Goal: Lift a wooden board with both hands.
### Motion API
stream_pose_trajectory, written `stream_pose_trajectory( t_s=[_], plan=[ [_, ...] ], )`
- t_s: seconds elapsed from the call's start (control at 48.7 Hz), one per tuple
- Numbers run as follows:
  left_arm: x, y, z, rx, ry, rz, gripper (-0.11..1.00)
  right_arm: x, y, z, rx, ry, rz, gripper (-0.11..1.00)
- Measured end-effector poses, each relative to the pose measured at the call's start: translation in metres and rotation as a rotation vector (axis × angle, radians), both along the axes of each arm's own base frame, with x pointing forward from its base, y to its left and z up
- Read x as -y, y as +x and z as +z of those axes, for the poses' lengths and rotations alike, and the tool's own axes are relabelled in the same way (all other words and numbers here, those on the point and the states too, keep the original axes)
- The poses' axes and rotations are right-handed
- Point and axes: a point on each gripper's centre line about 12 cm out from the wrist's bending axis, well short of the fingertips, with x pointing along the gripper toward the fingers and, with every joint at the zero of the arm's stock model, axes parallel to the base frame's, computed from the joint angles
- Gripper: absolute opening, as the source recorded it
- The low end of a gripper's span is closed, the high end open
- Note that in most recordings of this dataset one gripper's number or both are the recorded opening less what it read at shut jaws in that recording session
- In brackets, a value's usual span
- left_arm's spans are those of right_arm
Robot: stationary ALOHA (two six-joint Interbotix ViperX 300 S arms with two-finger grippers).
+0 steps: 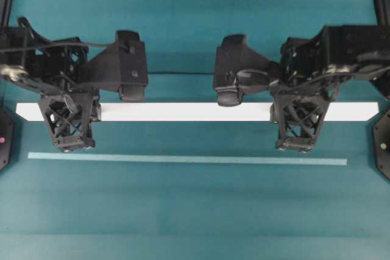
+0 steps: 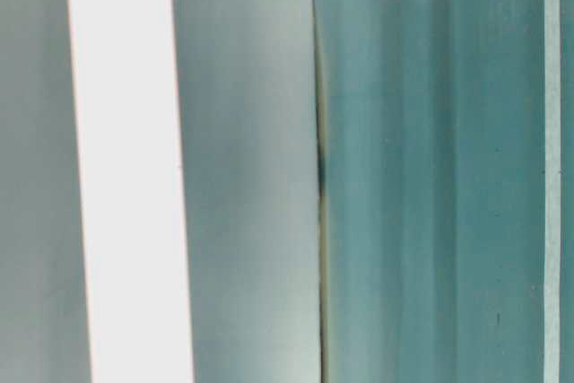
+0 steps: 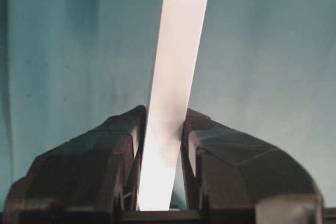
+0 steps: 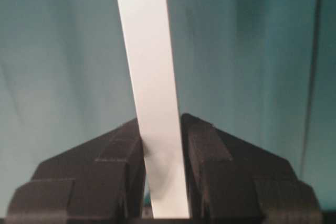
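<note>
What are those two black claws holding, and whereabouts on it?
Both hold the long, flat white wooden board by its long edges: the left gripper near its left end, the right gripper near its right end.

A long, flat white board [image 1: 183, 112] stretches level across the middle of the frame, clamped near each end by the left end effector [image 1: 68, 114] and right end effector [image 1: 298, 114].
</note>
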Motion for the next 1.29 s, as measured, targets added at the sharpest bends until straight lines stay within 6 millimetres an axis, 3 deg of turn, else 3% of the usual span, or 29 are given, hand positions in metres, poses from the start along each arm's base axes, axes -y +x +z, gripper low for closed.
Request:
stream_pose_trajectory(
  t_s=[0.164,0.308,0.575,0.924,1.293],
  plan=[
    [0.0,0.001,-0.021,0.0,-0.002,-0.002,0.18,-0.001,-0.002,-0.031,0.0,0.0,0.0,0.22],
    [-0.001,0.002,-0.051,-0.009,-0.003,-0.001,0.18,-0.002,-0.002,-0.06,-0.008,-0.001,0.003,0.22],
    [-0.001,0.002,-0.1,-0.038,-0.004,-0.006,0.18,-0.005,0.0,-0.096,-0.008,-0.004,0.023,0.22],
    [0.003,0.0,-0.138,-0.057,-0.006,-0.019,0.18,-0.016,0.009,-0.136,-0.021,-0.004,0.053,0.22],
    [0.005,0.003,-0.151,-0.04,-0.009,-0.015,0.18,-0.018,0.006,-0.16,-0.006,-0.004,0.056,0.22]
  ],
)
